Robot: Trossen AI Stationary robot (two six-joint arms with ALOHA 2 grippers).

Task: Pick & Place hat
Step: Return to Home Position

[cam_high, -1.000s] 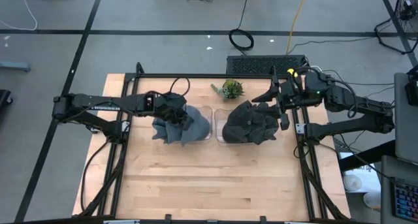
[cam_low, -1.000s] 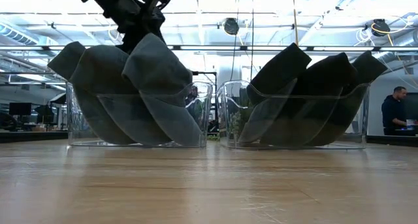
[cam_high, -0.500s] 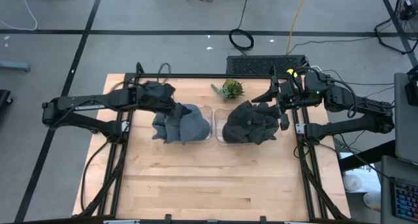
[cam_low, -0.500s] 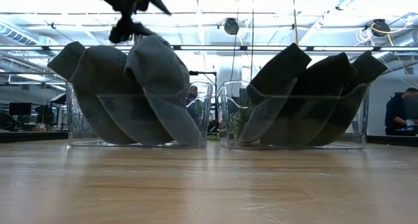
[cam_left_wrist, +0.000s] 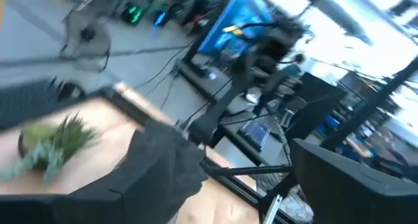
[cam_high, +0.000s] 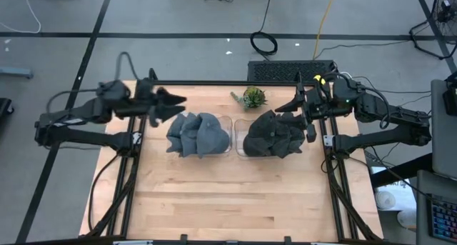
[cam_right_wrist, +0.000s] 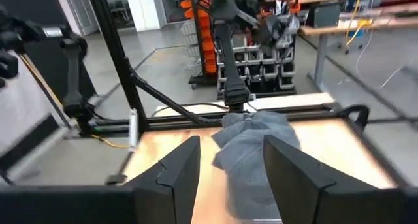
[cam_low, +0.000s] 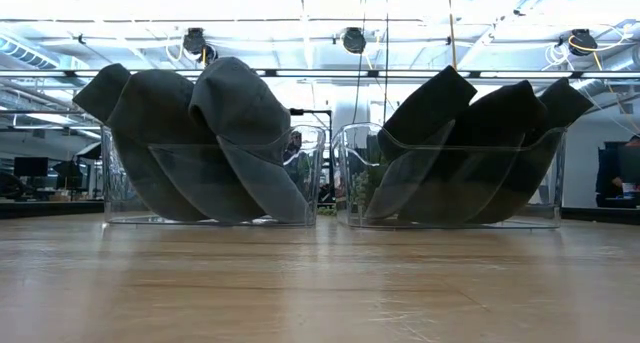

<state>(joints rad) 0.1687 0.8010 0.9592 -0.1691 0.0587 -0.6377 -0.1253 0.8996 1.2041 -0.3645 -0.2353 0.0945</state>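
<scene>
Several grey hats point(cam_high: 198, 134) stand packed on their brims in the left clear bin point(cam_low: 210, 173). Several dark hats point(cam_high: 275, 134) stand the same way in the right clear bin point(cam_low: 450, 173). My left gripper point(cam_high: 171, 106) is open and empty, raised beside the left bin's far left corner. Its wide-apart fingers show in the left wrist view point(cam_left_wrist: 248, 185). My right gripper point(cam_high: 300, 109) is open and empty above the far right side of the dark hats. It faces the grey hats in the right wrist view point(cam_right_wrist: 228, 178).
A small potted green plant point(cam_high: 252, 97) stands at the table's far edge between the two bins. A black frame point(cam_high: 214, 83) runs around the tabletop. Bare wood point(cam_high: 228, 195) lies on the near side of the bins.
My left gripper has risen off the top of the grey hats and drawn back toward the table's left edge, out of the low view. The grey hats stay in their bin.
</scene>
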